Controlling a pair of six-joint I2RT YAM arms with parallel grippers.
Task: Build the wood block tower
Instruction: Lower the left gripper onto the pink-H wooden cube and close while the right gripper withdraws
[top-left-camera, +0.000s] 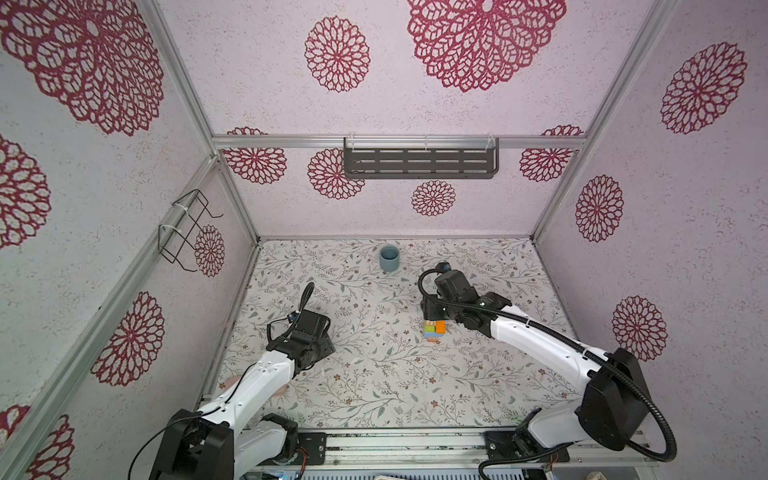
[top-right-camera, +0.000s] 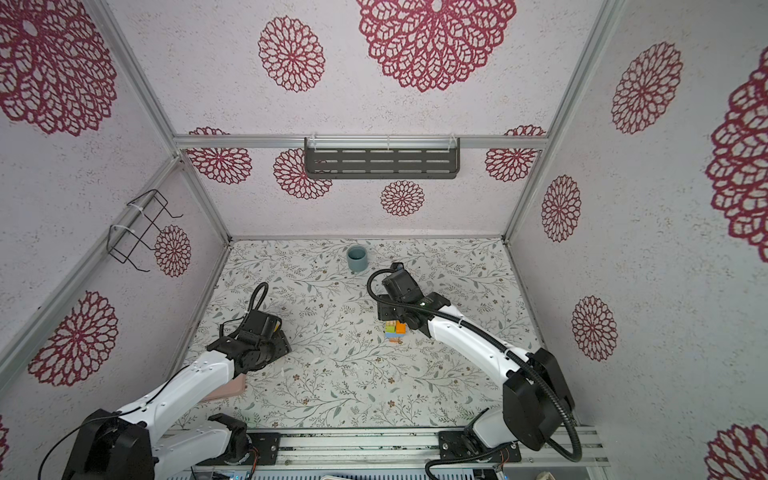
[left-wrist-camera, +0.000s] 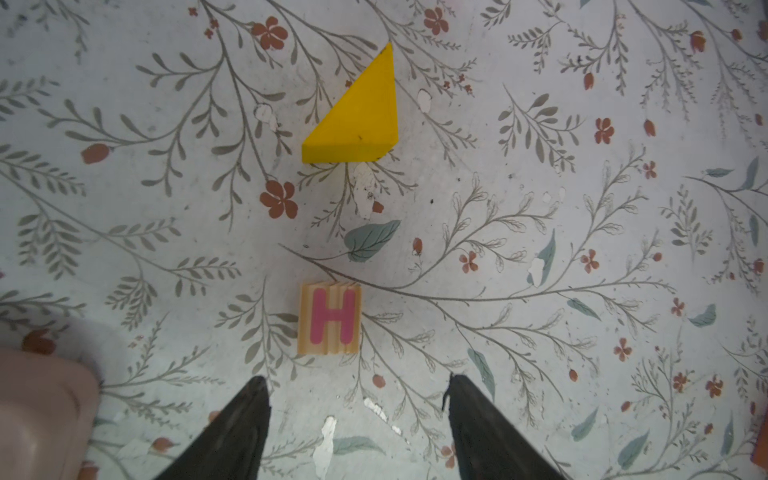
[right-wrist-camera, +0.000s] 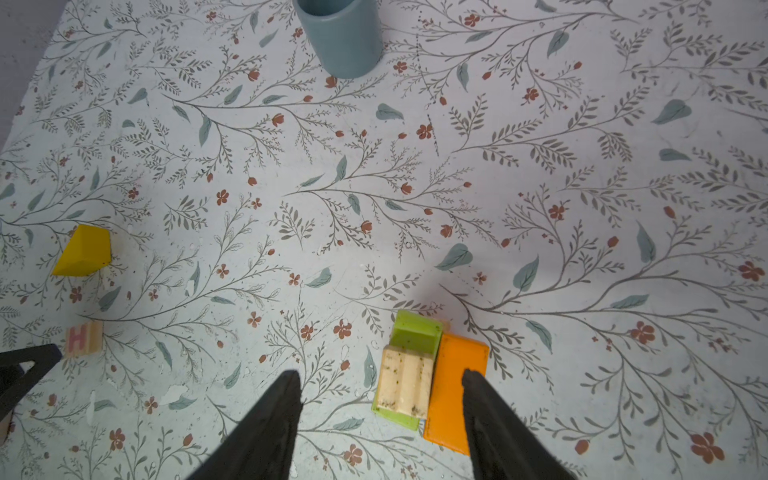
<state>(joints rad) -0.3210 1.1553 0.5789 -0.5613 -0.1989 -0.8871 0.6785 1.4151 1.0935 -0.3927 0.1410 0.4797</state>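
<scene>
Letter cube, pink H, near yellow wedge

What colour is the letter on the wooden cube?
Pink; the cube shows best in left wrist view.

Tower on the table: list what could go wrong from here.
1. The right hand hangs open close to the tower, overlapping the orange block in its wrist view. A sideways exit might knock the stack.
2. The pale block covers only part of the green block, so the next block may sit unevenly.
3. The open left hand faces the H cube, with the yellow wedge beyond. Overshooting could shove the wedge.
</scene>
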